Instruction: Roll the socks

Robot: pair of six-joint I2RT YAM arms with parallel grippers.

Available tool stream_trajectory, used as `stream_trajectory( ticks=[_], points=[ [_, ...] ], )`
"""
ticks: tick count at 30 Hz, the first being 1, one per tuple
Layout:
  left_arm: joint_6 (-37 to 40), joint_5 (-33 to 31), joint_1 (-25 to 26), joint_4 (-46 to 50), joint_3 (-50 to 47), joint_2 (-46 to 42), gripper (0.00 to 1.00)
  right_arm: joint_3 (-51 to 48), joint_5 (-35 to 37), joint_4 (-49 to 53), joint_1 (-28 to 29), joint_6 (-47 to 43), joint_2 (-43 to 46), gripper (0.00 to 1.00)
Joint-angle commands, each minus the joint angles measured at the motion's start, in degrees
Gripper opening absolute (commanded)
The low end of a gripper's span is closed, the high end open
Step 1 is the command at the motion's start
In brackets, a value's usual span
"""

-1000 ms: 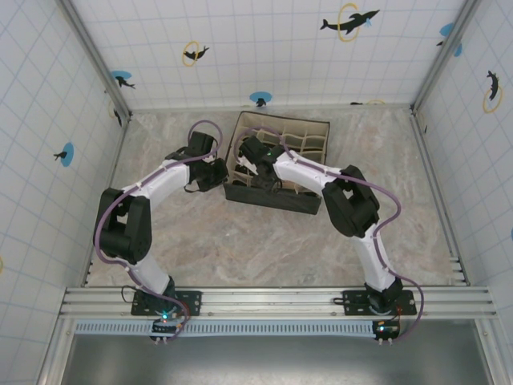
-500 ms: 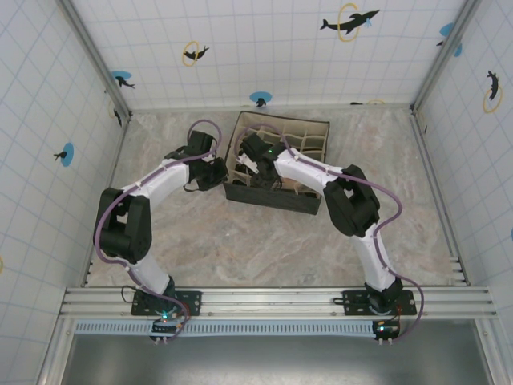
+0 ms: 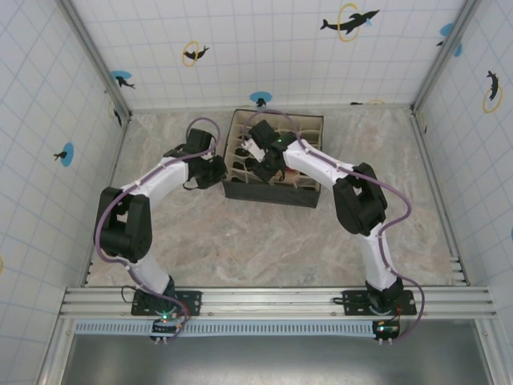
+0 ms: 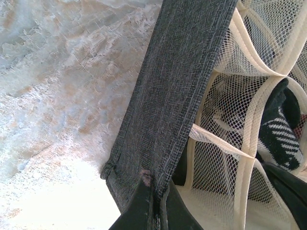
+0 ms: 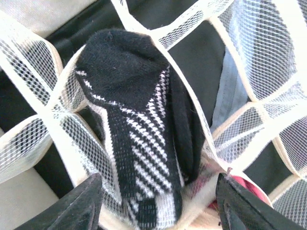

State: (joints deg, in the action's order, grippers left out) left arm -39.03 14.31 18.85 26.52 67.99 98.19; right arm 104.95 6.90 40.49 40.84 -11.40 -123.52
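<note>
Reaching further over the organizer (image 3: 272, 197) than a second ago, the right arm hangs above its left-hand cells in the overhead view. The right tool (image 3: 261, 157) has spread, and the left tool (image 3: 215, 172) sits at the box's left wall on the counter (image 3: 264, 257).

Left wrist: the left tool (image 4: 154, 191) is pinched shut on the grey fabric wall (a steadying hold, I judge).

Right wrist: the right tool (image 5: 158, 191) stands wide, holding nothing, above the black striped sock (image 5: 139, 110) bundled in a mesh cell.

Best to lift straight up with the fingers clear of the mesh, so nothing snags, while the left tool braces the box.
</note>
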Motion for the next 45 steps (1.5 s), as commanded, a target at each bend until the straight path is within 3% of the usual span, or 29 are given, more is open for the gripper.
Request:
stream_trajectory(
  ticks=[1, 5, 11, 12, 15, 17, 19, 20, 21, 23, 27, 32, 35, 39, 45],
  points=[
    [-1.26, 0.79, -0.70, 1.30, 1.67, 1.42, 0.00, 4.17, -1.74, 0.29, -0.56, 3.57, 4.78, 0.72],
    [-2.86, 1.37, -1.00, -0.11, 2.85, 2.82, 0.00, 4.26, -0.08, -0.76, -1.67, 6.99, 7.59, 0.81],
    [-4.83, 1.87, -1.21, -2.81, 7.43, 6.61, 0.00, 1.44, 6.64, -1.05, -2.20, 10.69, 12.02, 0.83],
    [-5.00, 2.14, -1.25, -3.13, 8.27, 7.13, 0.04, 0.09, 8.25, -1.19, -2.19, 11.31, 13.05, 0.83],
    [-5.00, 2.92, -1.20, -3.78, 9.98, 7.48, 0.46, -7.27, 13.42, -4.34, -2.25, 13.74, 17.88, 0.85],
    [-4.83, 2.11, -1.21, -3.82, 10.56, 6.83, 0.63, -13.56, 16.95, -7.54, -2.28, 15.66, 21.86, 0.87],
    [-3.66, 1.50, -1.25, -4.38, 10.84, 5.69, 0.70, -20.33, 20.97, -11.54, -2.42, 17.19, 26.11, 0.88],
    [-2.55, 0.90, -1.14, -4.37, 10.94, 4.85, 0.86, -24.31, 22.90, -14.13, -2.59, 17.88, 28.84, 0.89],
    [-1.31, 0.30, -1.19, -4.78, 10.81, 3.73, 0.96, -28.36, 24.76, -16.86, -2.86, 18.66, 31.41, 0.90],
    [1.14, -0.56, -1.42, -6.34, 9.71, 1.31, 0.97, -35.75, 28.30, -21.78, -3.58, 20.47, 36.21, 0.99],
    [6.36, -3.45, -3.87, -11.37, 4.63, -4.55, 0.98, -50.08, 29.03, -32.18, -6.72, 21.22, 46.75, 1.00],
    [11.52, -1.85, -10.28, -23.32, -6.84, -11.68, 0.98, -72.93, 34.40, -56.70, -8.06, 14.13, 60.59, 1.00],
    [18.57, -6.78, -11.89, -28.56, -14.21, -15.53, 0.98, -83.93, 33.22, -68.15, -9.83, 9.56, 66.72, 0.99],
    [24.61, -9.73, -13.91, -31.96, -21.18, -17.38, 0.97, -88.69, 32.47, -67.48, -15.13, 13.93, 68.45, 0.99],
    [30.85, -17.99, -17.21, -48.72, -38.33, -21.72, 0.97, -95.69, 33.00, -75.32, -19.73, 13.86, 66.77, 0.99]
  ],
)
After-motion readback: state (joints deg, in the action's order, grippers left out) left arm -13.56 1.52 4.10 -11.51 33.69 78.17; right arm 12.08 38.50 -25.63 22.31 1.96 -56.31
